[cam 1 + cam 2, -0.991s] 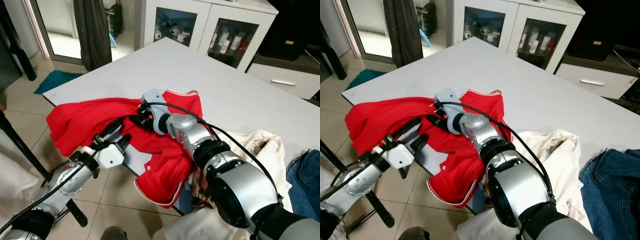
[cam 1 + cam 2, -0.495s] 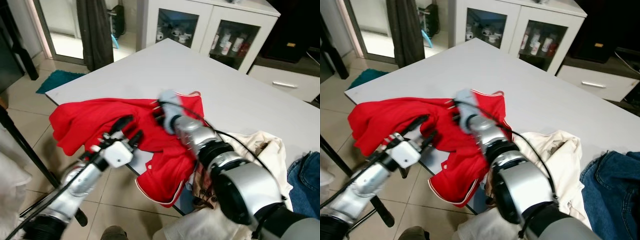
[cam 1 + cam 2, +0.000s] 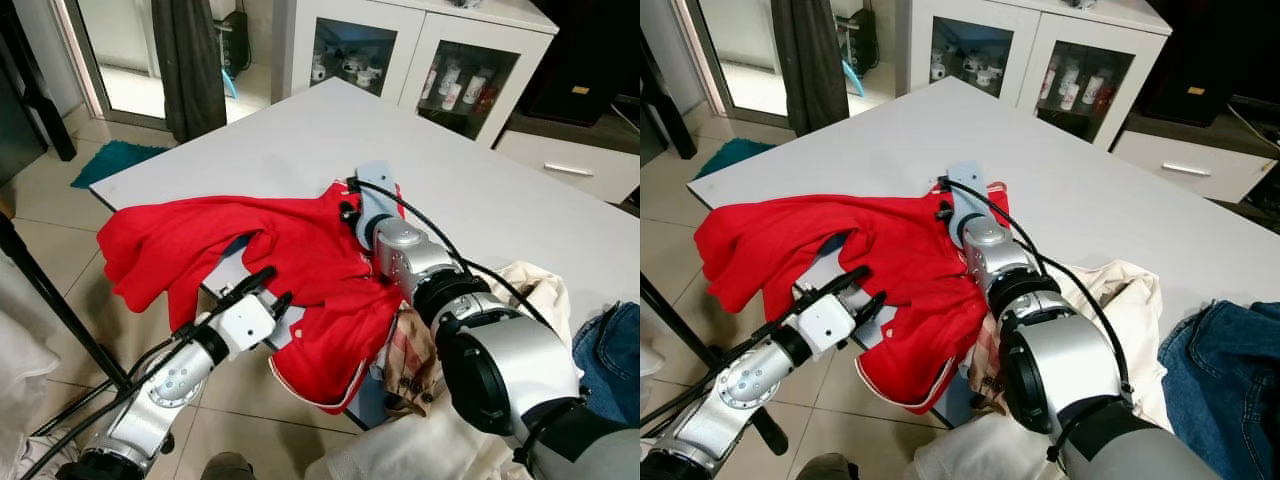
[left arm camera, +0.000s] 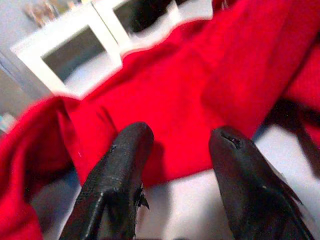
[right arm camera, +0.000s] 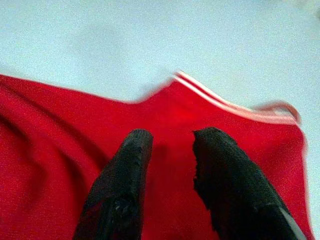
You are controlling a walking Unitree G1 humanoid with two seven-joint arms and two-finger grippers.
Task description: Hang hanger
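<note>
Since a second ago the right gripper (image 3: 347, 197) has travelled from the middle of the crumpled red knit garment with white-striped trim (image 3: 290, 255) up to its far collar edge, while the left gripper (image 3: 268, 288) has shifted toward the garment's near hem at the edge of the pale grey table (image 3: 300, 130). No hanger can be made out anywhere; if one is here, it is hidden under the cloth, so the garment is the only task thing to go by.

Its long axis runs across the table from the robot's left, where a bunched sleeve hangs over the edge, to the striped hem drooping off the near side. In the right wrist view the two black fingers (image 5: 125, 175) stand slightly parted just above the red cloth, with the striped collar straight ahead of the tips. The left fingers (image 4: 120, 165) are spread wide, holding nothing, a fold of red fabric just beyond them.

The right arm looks nearer the collar, probably where any grasp would begin.
</note>
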